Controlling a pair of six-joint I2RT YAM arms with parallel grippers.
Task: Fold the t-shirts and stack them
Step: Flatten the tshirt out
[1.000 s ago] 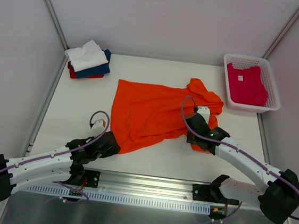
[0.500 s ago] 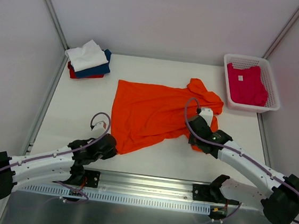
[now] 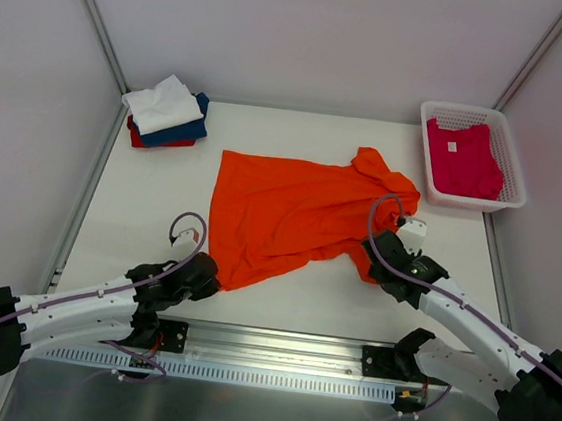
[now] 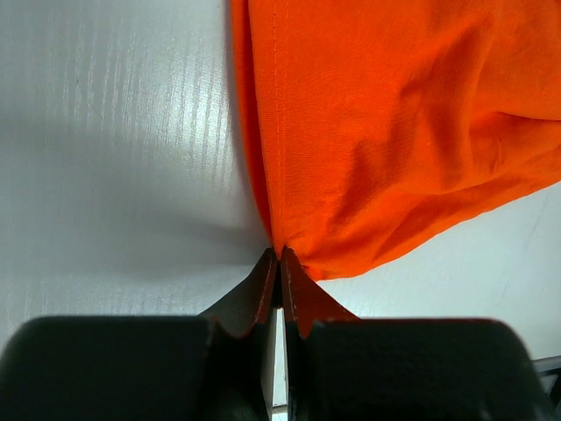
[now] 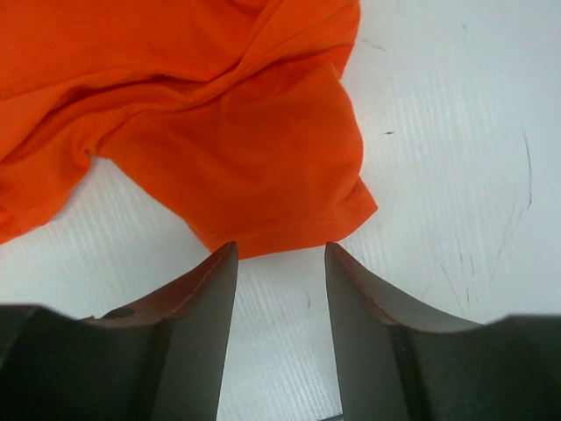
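Right arm slides back off the cloth towards the table's right side, while the left jaws snap together. From the overhead view, the orange t-shirt (image 3: pixel 281 211) lies spread mid-table, rumpled at its right sleeve. The left gripper (image 3: pixel 216 276) sits at the near-left hem corner and the right gripper (image 3: pixel 377 253) at the near sleeve. Folded shirts (image 3: pixel 168 113) wait stacked at the far left, and a pink shirt (image 3: pixel 462 159) lies in the basket (image 3: pixel 512 164).

Left wrist view: the left gripper (image 4: pixel 279 259) is clamped tight, and the orange t-shirt (image 4: pixel 377 132) tapers right into its tips — it looks pinched at the very corner.

Right wrist view: the right gripper (image 5: pixel 280 250) is spread, holding nothing, with the sleeve hem (image 5: pixel 289 230) just ahead of it.

I'd call this the set-up for the first fold — next the right gripper needs to ease forward and close on that hem.
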